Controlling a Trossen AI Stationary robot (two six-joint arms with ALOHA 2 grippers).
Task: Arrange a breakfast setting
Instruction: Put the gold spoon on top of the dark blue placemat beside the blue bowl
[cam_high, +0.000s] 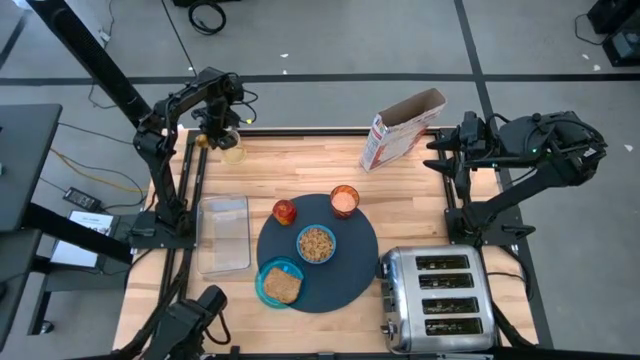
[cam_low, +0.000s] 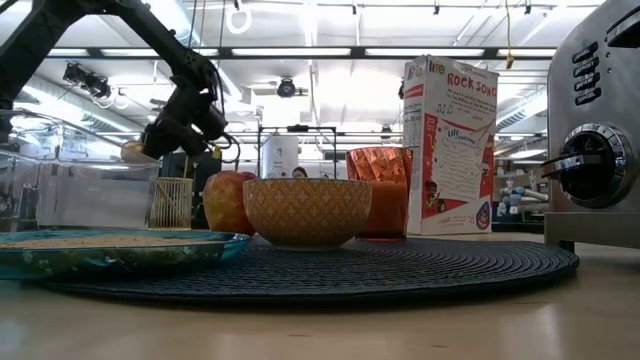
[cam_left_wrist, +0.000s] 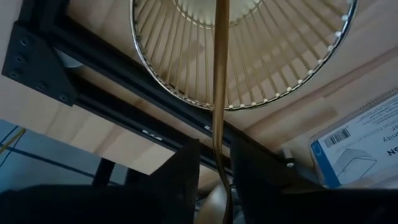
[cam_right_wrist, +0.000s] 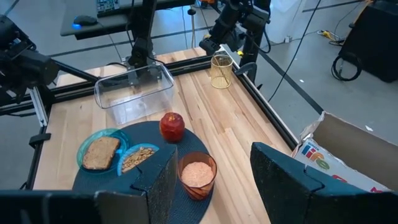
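Observation:
My left gripper (cam_high: 222, 128) hangs over a gold wire holder (cam_high: 232, 150) at the table's far left corner, shut on the slim gold spoon (cam_left_wrist: 219, 93). The spoon's shaft runs from the fingers across the holder's mouth (cam_left_wrist: 249, 37). On the dark-grey mat (cam_high: 350, 262) stand the bowl (cam_high: 316, 243) of cereal, the orange cup (cam_high: 344, 200) and the apple (cam_high: 285, 211). The teal plate (cam_high: 280, 283) with the toast (cam_high: 283, 287) overlaps the mat's near left edge. My right gripper (cam_high: 440, 150) waits open and raised at the far right, holding nothing. My left gripper pinches the spoon between its two fingers (cam_left_wrist: 180, 180) at the shaft's curved end (cam_left_wrist: 219, 163). It comes from above, slanting steeply down, and the shaft runs on in the line of the fingers. The shaft's other end lies out of frame.
A clear tray (cam_high: 224, 233) lies left of the mat. The chrome toaster (cam_high: 440, 300) stands at the near right. A cereal box (cam_high: 400, 130) stands at the far edge. Black frame rails (cam_left_wrist: 124, 93) run beside the wire holder.

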